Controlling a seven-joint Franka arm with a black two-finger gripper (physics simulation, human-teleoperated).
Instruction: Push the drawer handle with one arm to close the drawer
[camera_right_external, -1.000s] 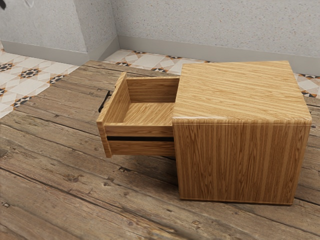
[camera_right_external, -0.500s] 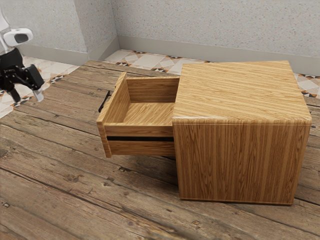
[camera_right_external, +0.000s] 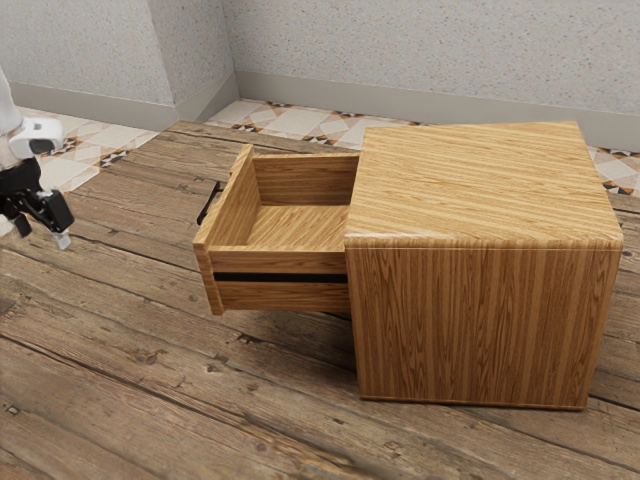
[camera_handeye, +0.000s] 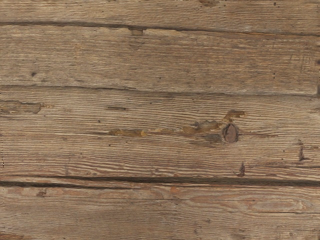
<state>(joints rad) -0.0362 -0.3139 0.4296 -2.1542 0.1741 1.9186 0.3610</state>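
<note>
The light-brown, wood-grained drawer (camera_right_external: 300, 262) stands open from its cabinet (camera_right_external: 480, 320), front facing the exterior view's left, its slim black handle (camera_right_external: 208, 203) running lengthwise along that front, while the hand (camera_right_external: 42, 234), fingers spread, hangs apart from it.

Between 9 and 10 o'clock in the exterior view, the arm (camera_right_external: 5, 108) is smooth and white, its edges rounded. Toward its 5 o'clock sits 1 bulging white housing (camera_right_external: 22, 136) with 1 dark grey oval (camera_right_external: 41, 148) set into its face. At the housing's 6 o'clock the colour switches to black: the gripper (camera_right_external: 42, 234) has an angular, knobbly black body and 2 fingers (camera_right_external: 22, 227). The finger at 3 o'clock is a chunky black block, ending at its 6 o'clock in 1 small whitish tip (camera_right_external: 62, 241).
</note>
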